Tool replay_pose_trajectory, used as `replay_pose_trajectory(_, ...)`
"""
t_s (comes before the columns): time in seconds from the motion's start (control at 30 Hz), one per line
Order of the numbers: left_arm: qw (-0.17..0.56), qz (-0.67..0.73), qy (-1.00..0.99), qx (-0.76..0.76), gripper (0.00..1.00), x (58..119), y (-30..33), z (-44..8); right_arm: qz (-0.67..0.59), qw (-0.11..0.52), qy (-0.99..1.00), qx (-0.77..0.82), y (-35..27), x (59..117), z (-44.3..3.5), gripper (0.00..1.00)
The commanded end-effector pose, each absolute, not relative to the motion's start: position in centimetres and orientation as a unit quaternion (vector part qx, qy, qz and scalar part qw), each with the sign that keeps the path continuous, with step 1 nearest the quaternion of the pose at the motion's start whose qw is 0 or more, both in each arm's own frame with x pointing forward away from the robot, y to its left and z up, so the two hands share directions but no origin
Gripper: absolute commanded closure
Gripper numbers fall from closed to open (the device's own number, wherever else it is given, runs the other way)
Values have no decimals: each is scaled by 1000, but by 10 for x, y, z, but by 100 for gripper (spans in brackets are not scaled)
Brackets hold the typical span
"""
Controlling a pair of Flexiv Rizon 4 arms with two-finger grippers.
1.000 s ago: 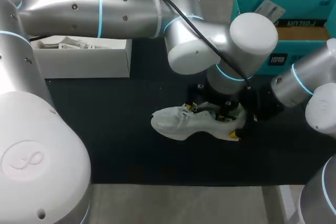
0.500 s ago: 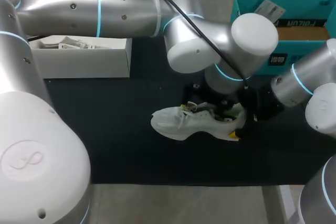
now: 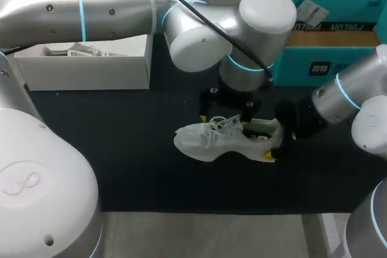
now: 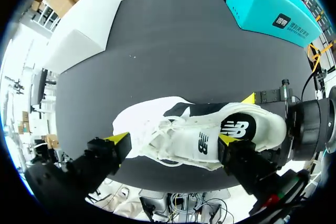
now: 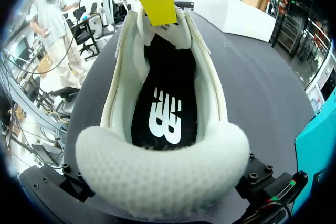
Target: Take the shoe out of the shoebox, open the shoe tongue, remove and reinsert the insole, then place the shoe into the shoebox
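Our left arm is pulling back toward the left side of the table, and its wrist is sitting higher and farther left than a moment ago. The left pincer, which was down in the shoe's opening, is now hanging spread above the laces. Its fingers are straddling the shoe without gripping it. The shoe is not shifting: it is resting upright near the middle of the dark table, toe to the left. Our right pincer is pinching the heel from both sides. We are taking all this to mean the tongue is now open, since the black insole is lying exposed and flat inside. Closing the left pincer on the tongue and laces is looking like the next job.

A white box with paper in it, probably the shoebox, is standing at the far left. A teal box is sitting at the far right, and both are well apart from the shoe. One yellow finger of the left pincer is hovering over the tongue and the laces are crowding the throat, so we are expecting a narrow way in.
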State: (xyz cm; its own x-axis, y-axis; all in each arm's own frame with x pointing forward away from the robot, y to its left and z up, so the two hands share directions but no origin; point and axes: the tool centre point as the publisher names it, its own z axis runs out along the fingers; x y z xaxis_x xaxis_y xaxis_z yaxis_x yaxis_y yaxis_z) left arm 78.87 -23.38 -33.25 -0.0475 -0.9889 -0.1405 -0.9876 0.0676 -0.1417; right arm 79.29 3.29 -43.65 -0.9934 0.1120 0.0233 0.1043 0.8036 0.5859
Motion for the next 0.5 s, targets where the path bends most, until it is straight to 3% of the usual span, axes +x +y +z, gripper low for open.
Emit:
replay_pose_trajectory(0.03, 67, -10, 724, -686, 8, 787, -234, -328, 308, 7, 950, 57, 35, 794, -440, 100)
replay_pose_trajectory(0.07, 58, -8, 722, -690, 20, 785, -236, -327, 308, 7, 950, 57, 35, 794, -440, 100)
replay_pose_trajectory(0.1, 45, -5, 720, -692, 41, 784, -238, -327, 308, 7, 950, 57, 35, 794, -440, 100)
replay_pose_trajectory(0.13, 40, -5, 719, -694, 54, 783, -240, -326, 308, 7, 950, 57, 35, 794, -440, 100)
replay_pose_trajectory(0.37, 4, 0, 678, -735, 69, 776, -245, -328, 308, 7, 950, 57, 35, 794, -440, 100)
replay_pose_trajectory(0.5, -15, -7, 660, -751, 87, 774, -247, -327, 308, 7, 950, 57, 35, 794, -440, 100)
